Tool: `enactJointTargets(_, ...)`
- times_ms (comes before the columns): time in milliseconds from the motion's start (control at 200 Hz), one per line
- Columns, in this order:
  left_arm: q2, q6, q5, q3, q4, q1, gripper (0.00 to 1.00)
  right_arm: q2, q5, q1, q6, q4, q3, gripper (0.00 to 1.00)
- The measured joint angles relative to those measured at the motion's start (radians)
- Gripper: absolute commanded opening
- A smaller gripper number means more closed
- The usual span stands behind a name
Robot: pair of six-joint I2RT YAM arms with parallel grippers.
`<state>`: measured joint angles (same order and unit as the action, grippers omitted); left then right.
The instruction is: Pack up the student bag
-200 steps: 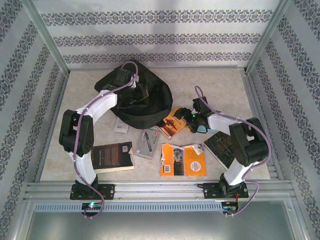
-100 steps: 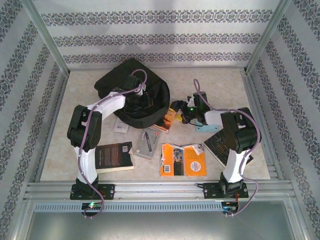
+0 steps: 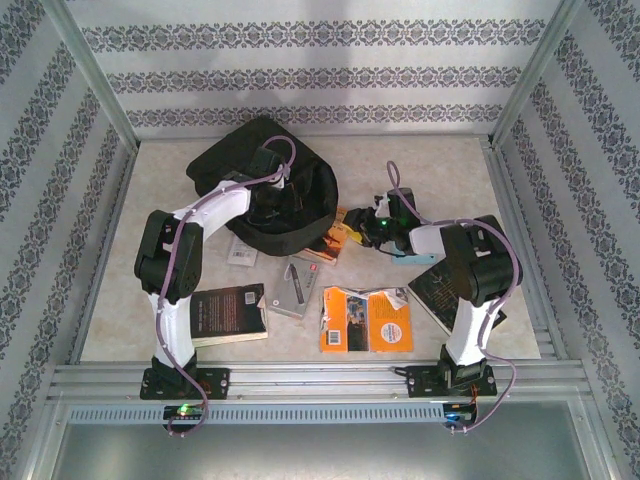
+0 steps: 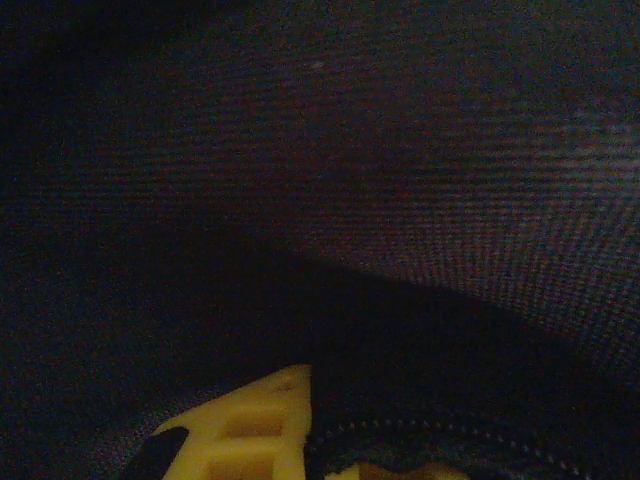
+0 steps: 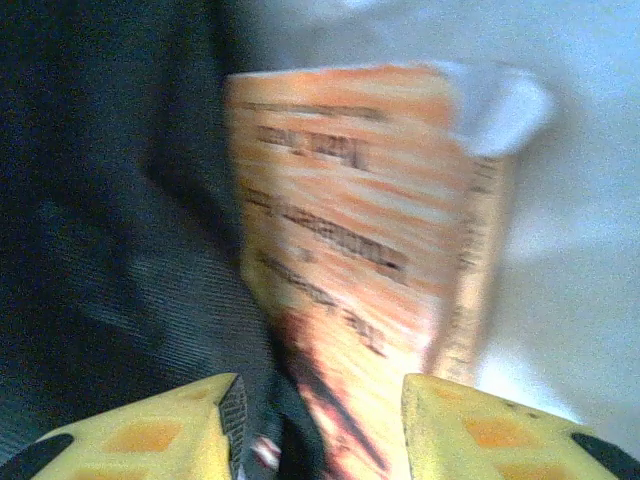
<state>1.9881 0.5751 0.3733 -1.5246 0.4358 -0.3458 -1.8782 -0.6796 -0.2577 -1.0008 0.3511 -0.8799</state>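
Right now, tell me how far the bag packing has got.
Done: nothing is visibly packed; the large black fabric backpack is too dark inside to judge. In hand: left gripper shut against its fabric; right gripper straddles the orange paperback book beside it. Left: the dark-covered book and wide orange book lie outside.

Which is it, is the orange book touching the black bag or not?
Touching. In the right wrist view, the orange book's left edge meets the bag's black fabric with no gap showing between them, though the picture is blurry.

Orange book (image 5: 370, 230) blurred — print only partly readable; student bag (image 5: 100, 200) cut off.
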Motion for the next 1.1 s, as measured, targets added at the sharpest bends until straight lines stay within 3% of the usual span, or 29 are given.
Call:
enactJointTargets(240, -0.06, -0.146, -0.259, -0.055, 0.099, 0.019, 0.0, 0.056, 0.084, 0.0, 0.15, -0.23, -0.036, 0.43)
enactJointTargets(345, -0.069, -0.197, -0.348, -0.103, 0.137, 0.025, 0.35, 0.056, 0.097, 0.0, 0.184, -0.283, -0.051, 0.42)
enactJointTargets(420, -0.069, -0.218, -0.386, -0.13, 0.163, 0.024, 0.51, 0.056, 0.104, 0.0, 0.202, -0.308, -0.056, 0.42)
enactJointTargets(480, -0.071, -0.235, -0.402, -0.15, 0.187, 0.016, 0.57, 0.056, 0.11, -0.002, 0.216, -0.326, -0.059, 0.43)
enactJointTargets(655, -0.068, -0.254, -0.389, -0.267, 0.285, -0.098, 0.62, 0.07, 0.134, -0.009, 0.237, -0.374, -0.07, 0.42)
enactJointTargets(839, -0.052, -0.208, -0.243, -0.31, 0.282, -0.253, 0.66, 0.127, 0.171, -0.008, 0.241, -0.393, -0.07, 0.4)
enactJointTargets(979, 0.048, -0.168, -0.185, -0.321, 0.28, -0.28, 0.69, 0.141, 0.183, -0.008, 0.24, -0.394, -0.069, 0.38)
enactJointTargets(1104, 0.161, -0.136, -0.199, -0.322, 0.28, -0.281, 0.73, 0.144, 0.194, -0.008, 0.238, -0.4, -0.064, 0.38)
